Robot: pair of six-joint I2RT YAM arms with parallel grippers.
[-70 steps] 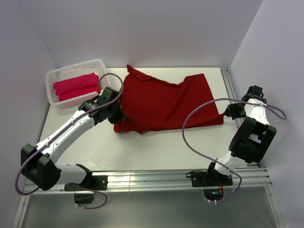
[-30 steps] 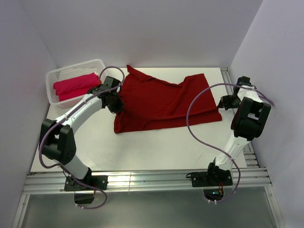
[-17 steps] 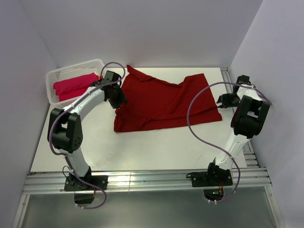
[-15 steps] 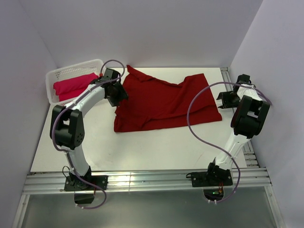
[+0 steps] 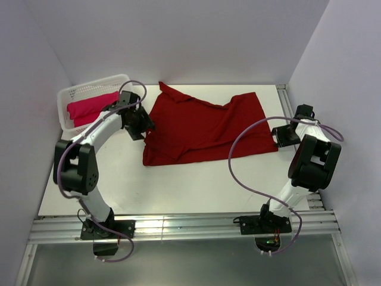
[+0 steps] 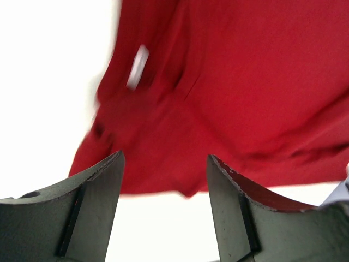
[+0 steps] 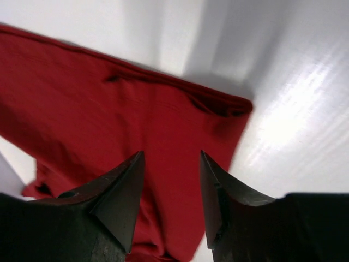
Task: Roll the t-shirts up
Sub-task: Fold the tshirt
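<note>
Above, crimson shirt point(image 5: 205, 128) spread on the table point(image 5: 178, 185), pink shirt point(image 5: 92, 107) bundled in the basket point(image 5: 95, 83); left wrist, left fingers point(image 6: 92, 213) open, empty, by the crimson edge; right wrist, right fingers point(image 7: 117, 202) open too: rolling likely starts once an edge is gripped.

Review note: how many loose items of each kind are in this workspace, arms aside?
T-shirts: 2 (dark crimson t-shirt lying spread out; pinkish-red t-shirt inside the basket)
Baskets: 1 (white basket)
Total: 3
</note>
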